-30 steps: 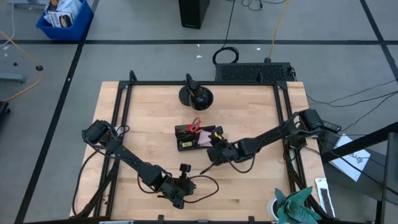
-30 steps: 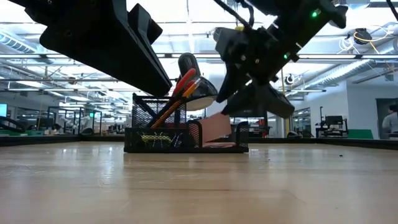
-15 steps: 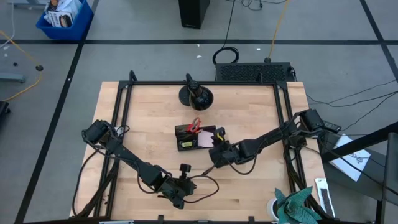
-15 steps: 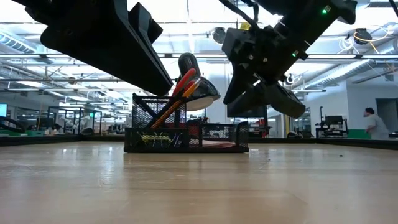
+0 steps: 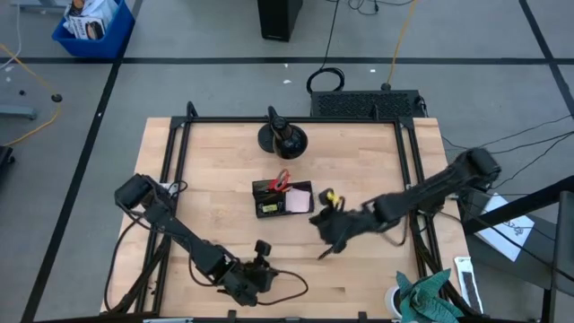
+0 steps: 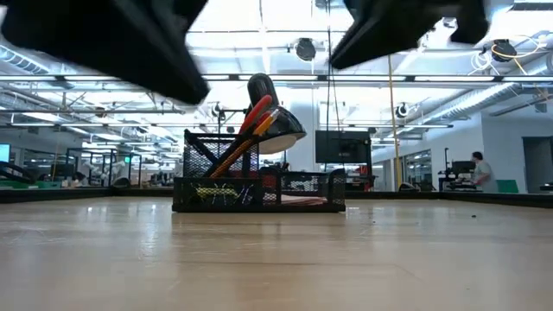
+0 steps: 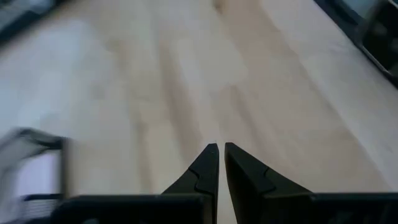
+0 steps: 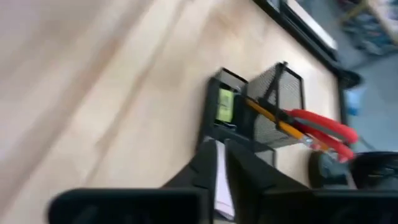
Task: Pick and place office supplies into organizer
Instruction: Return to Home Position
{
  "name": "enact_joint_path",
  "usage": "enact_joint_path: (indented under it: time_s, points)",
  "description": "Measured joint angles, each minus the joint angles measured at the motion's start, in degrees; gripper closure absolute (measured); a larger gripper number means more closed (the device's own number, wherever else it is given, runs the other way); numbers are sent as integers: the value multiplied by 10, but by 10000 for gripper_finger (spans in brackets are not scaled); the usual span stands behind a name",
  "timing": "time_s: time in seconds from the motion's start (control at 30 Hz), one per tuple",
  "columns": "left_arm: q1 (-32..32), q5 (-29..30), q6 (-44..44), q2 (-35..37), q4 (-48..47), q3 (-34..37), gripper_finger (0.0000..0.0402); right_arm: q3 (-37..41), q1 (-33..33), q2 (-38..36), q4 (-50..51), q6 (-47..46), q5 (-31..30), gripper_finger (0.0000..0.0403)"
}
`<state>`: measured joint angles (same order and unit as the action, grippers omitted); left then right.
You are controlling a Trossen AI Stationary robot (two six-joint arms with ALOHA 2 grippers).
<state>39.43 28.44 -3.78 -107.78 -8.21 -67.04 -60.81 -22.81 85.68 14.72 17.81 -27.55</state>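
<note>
Supplies, pink sticky notes (image 5: 299, 198) included, rest in the black organizer (image 6: 199, 194) at mid-table, so lift your right gripper (image 8: 219, 144), closed and empty near it, well clear before swinging home, while the left gripper (image 7: 221, 146), also closed, waits near the front edge.

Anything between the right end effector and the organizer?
Nothing visible. The right end effector hangs beside the organizer, apart from it, with only bare table between them. The left end effector is off near the table's front edge.

Both arms raised and extended, left pincer (image 7: 219, 148) and right pincer (image 8: 219, 145) with fingers together.
</note>
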Motion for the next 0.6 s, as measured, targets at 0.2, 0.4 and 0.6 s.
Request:
enact_joint_path:
  time_s: [0.2,0.4,0.6]
  points:
    - [-21,73,-4,58,-29,0,366,108,83,-148,-68,-51,132,393]
    - [-35,146,16,117,-88,1,366,244,133,-316,-166,-122,203,401]
    - [-7,200,55,204,-33,61,366,342,142,-467,-165,-195,204,402]
